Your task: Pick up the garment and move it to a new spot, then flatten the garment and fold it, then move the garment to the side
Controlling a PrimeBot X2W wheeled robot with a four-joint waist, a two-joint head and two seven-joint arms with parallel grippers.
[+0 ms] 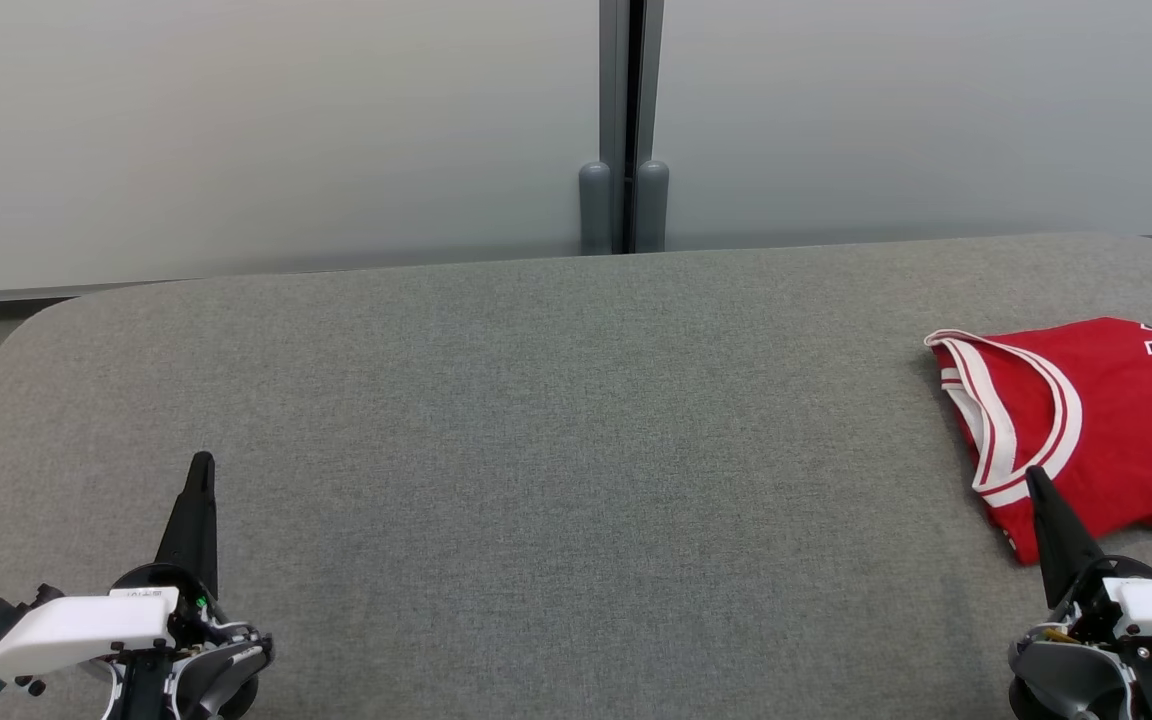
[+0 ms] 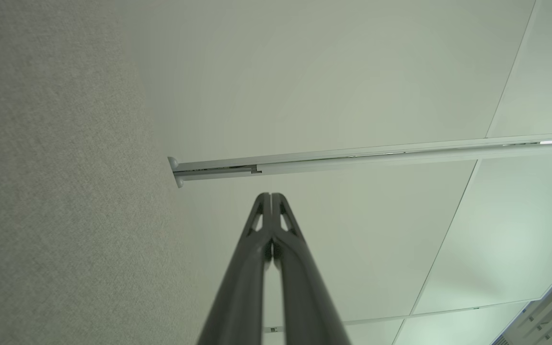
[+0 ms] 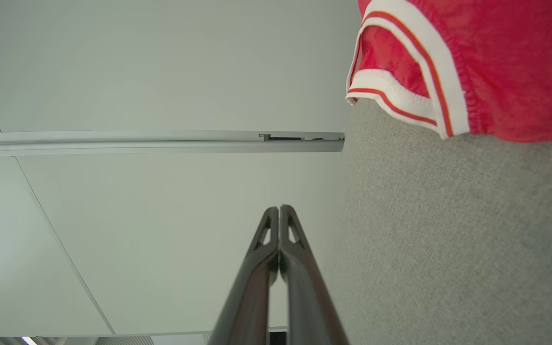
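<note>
Red fabric with white trim: the jersey (image 1: 1106, 420) is judged light, soft and limp, likely to sag and slip over itself when lifted. Left to right in the head view:
- the left claw (image 1: 201, 468), fingers pressed together and empty, over the near left of the grey worktop (image 1: 536, 450)
- bare worktop in the middle
- the jersey, apparently folded, at the far right and cut off by the frame edge
- the right claw (image 1: 1038, 482), likewise closed and empty, its tip overlapping the jersey's near edge

Recommended hold: the banded armhole or a shoulder, where layers bunch thickest. The right wrist view shows the trim's doubled layers close up and the claw tip clear of the cloth. The head view adds the chest lettering and both claws' positions
</note>
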